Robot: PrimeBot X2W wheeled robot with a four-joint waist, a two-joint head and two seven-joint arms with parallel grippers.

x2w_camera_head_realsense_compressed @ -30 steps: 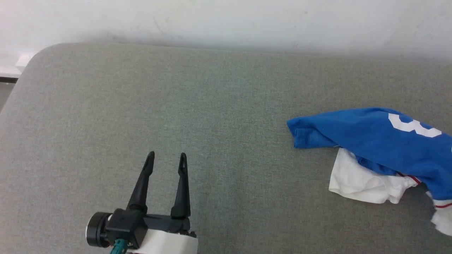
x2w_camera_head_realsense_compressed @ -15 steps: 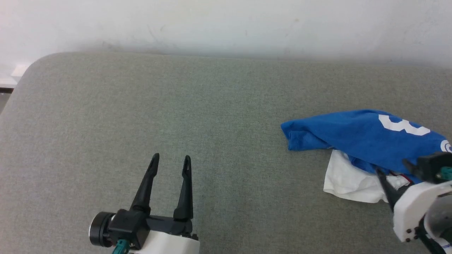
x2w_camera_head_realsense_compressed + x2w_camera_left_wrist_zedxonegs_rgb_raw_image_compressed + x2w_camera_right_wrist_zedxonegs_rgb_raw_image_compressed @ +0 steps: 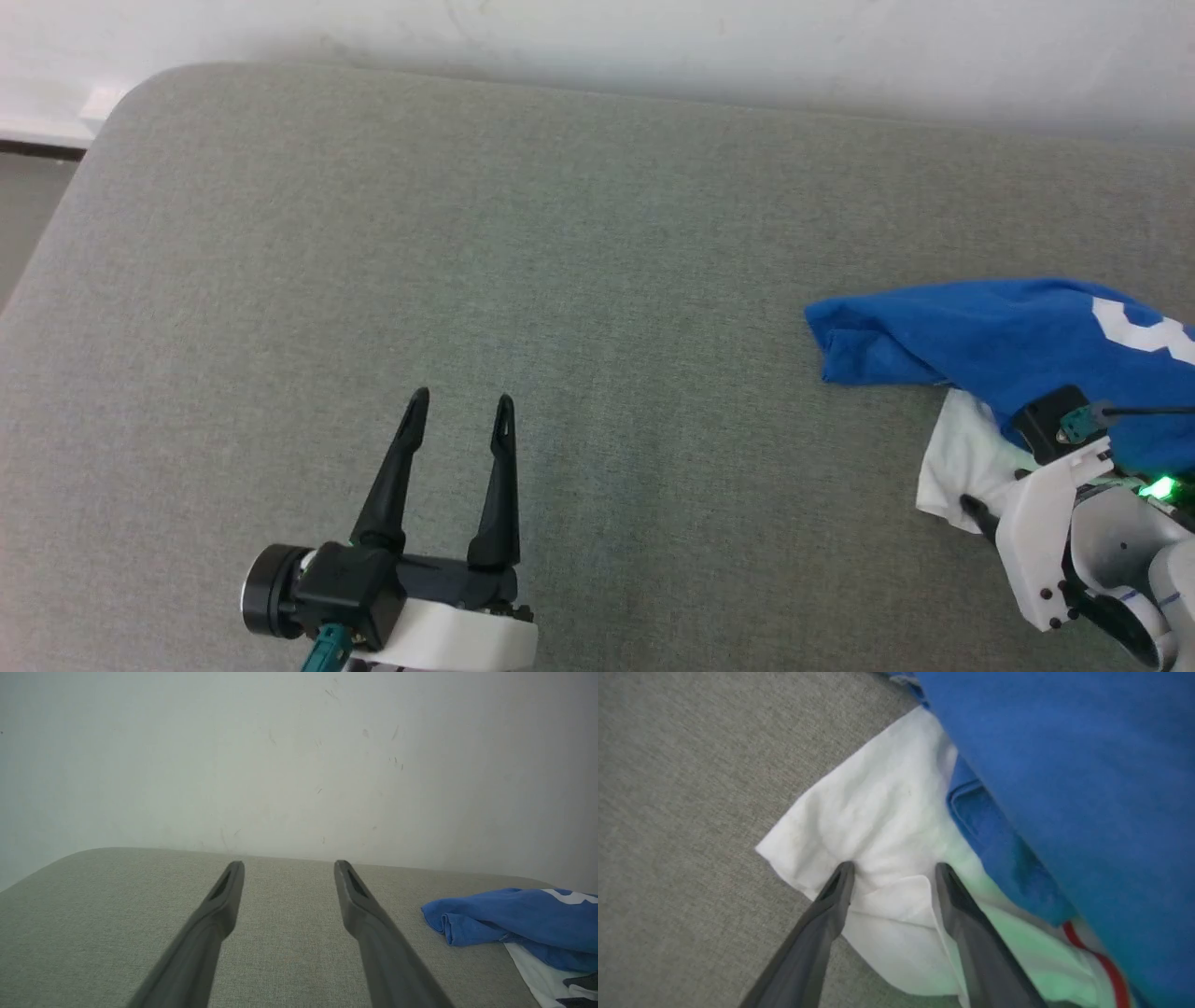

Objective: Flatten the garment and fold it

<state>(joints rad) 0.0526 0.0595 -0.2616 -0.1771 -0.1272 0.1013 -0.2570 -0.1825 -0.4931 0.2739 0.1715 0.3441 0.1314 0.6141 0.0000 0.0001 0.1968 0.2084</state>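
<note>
Right gripper [image 3: 894, 870], spread wide, tips on the white sleeve [image 3: 859, 812] of the shirt [image 3: 980, 341]; left gripper [image 3: 462, 403], also spread, well apart.

On my feed the grey fabric-covered bench [image 3: 523, 280] has a rounded far-left corner, and its far edge meets a pale wall [image 3: 653, 37]. The garment [image 3: 971, 341] lies crumpled on the bench's right side. Its blue body is bunched on top, with a white sleeve [image 3: 957, 457] spread on the cloth at its near edge.
</note>
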